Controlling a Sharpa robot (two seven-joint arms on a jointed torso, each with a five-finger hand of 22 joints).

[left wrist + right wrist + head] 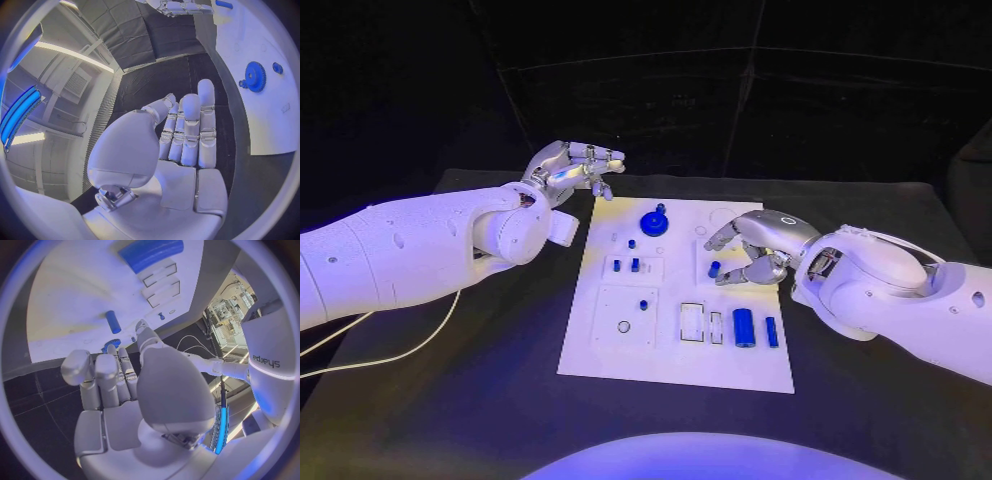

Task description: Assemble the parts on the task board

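The black table point(473, 400) carries the task board point(678, 350), a white rectangular plate lying flat at mid-table with its long axis running from the near edge to the far edge. Its surface shows recessed outlines: square panels on the left half and narrow rectangular slots near the near right corner.

The left hand point(574, 168) is raised over the table just off the board's far left corner, fingers partly curled and apart, holding nothing. The right hand point(754, 250) hovers over the board's right edge, fingers bent downward, holding nothing.

A blue gear point(655, 222) lies flat near the far edge of the board, a small blue piece beside its far rim. A blue cylinder point(744, 327) lies on its side near the near right corner, long axis parallel to the board's long edges, with a thinner blue bar point(772, 331) just beside it, aligned alike. A short blue peg point(714, 269) sits below the right fingertips, clear of them. Small blue pegs point(626, 264) stand on the left half, too small to detail.
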